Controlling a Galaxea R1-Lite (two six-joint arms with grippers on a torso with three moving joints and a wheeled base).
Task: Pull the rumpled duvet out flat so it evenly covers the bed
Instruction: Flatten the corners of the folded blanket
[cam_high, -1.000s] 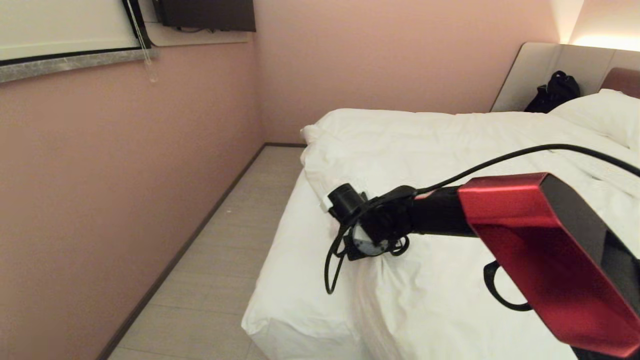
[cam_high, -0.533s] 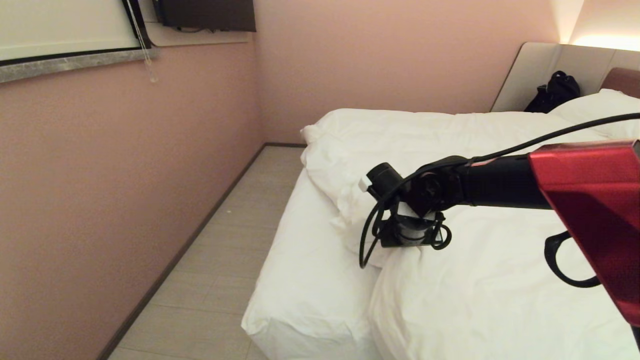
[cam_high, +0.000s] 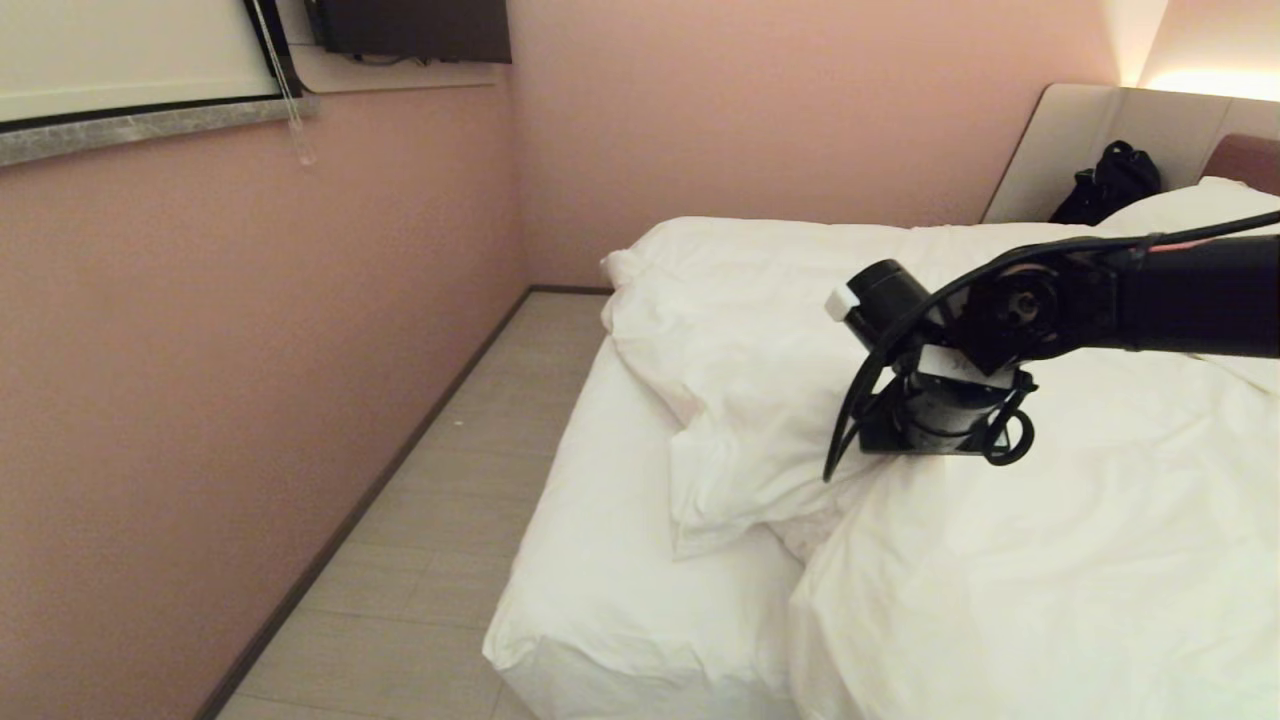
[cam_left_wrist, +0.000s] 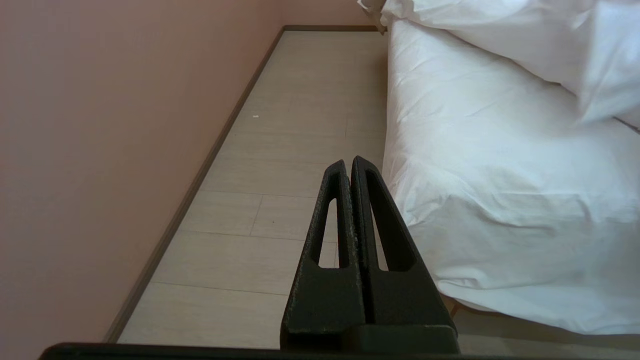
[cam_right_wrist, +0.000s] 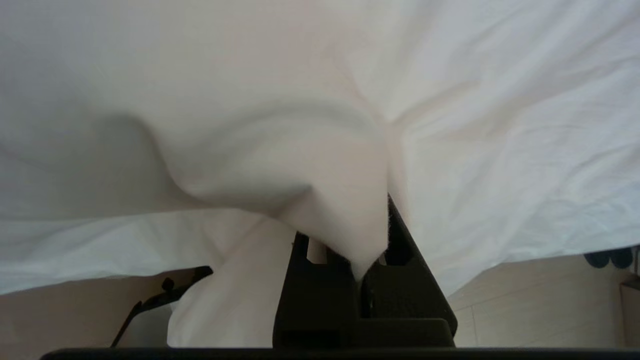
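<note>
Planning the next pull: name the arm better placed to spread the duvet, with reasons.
Right. Its pincer is shut on the duvet over the bed. The left pincer hangs shut above the floor, holding nothing.

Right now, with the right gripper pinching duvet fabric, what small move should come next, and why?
Probably carry the fold toward the bare foot corner. The right gripper is shut on the duvet, which lies bunched with the fitted sheet exposed. The left gripper is shut beside the bed.
</note>
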